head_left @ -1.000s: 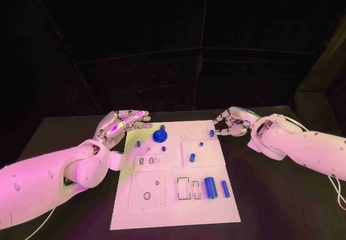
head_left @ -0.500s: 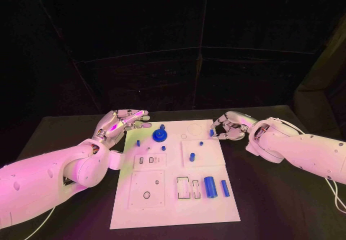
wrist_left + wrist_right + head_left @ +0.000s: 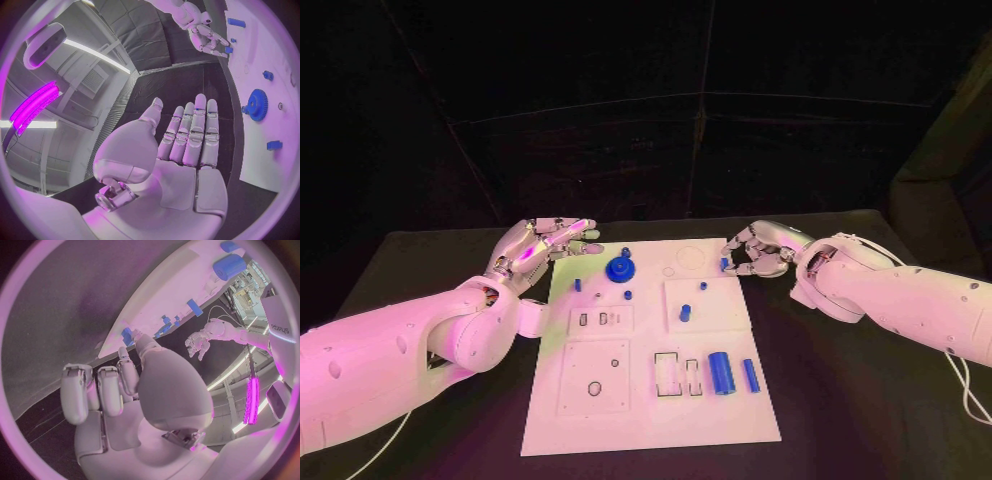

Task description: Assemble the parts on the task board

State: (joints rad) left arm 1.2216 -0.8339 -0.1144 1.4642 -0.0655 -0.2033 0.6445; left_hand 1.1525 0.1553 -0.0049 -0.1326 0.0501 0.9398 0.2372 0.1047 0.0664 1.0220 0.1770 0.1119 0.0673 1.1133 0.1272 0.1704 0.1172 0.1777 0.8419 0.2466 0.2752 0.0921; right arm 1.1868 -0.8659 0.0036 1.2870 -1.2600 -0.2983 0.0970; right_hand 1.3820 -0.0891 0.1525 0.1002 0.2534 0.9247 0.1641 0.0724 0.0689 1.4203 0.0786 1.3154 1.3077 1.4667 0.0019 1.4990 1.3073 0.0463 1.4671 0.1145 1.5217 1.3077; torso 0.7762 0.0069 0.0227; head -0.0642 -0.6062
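Note:
The white task board (image 3: 646, 405) lies in the middle of the table. At the board's far right edge, my right hand (image 3: 762, 249) pinches a small blue part (image 3: 724, 264); the right wrist view shows this part (image 3: 127, 335) between thumb and fingertip at the board's rim. Beside the far left corner my left hand (image 3: 545, 244) hovers, fingers straight and holding nothing, as its palm (image 3: 184, 150) also shows. A blue gear (image 3: 620, 270) stands on the board near it, the same gear (image 3: 256, 105) seen from the left wrist.
On the board lie a thick blue cylinder (image 3: 720, 373) and a slim blue rod (image 3: 750, 375) near the right edge, and a short blue peg (image 3: 685, 313) in the middle. Several tiny blue pieces sit around the gear. Black table (image 3: 862, 400) surrounds the board.
My right hand and forearm have shifted slightly toward the board's edge with the small blue part. The left hand has stayed put.

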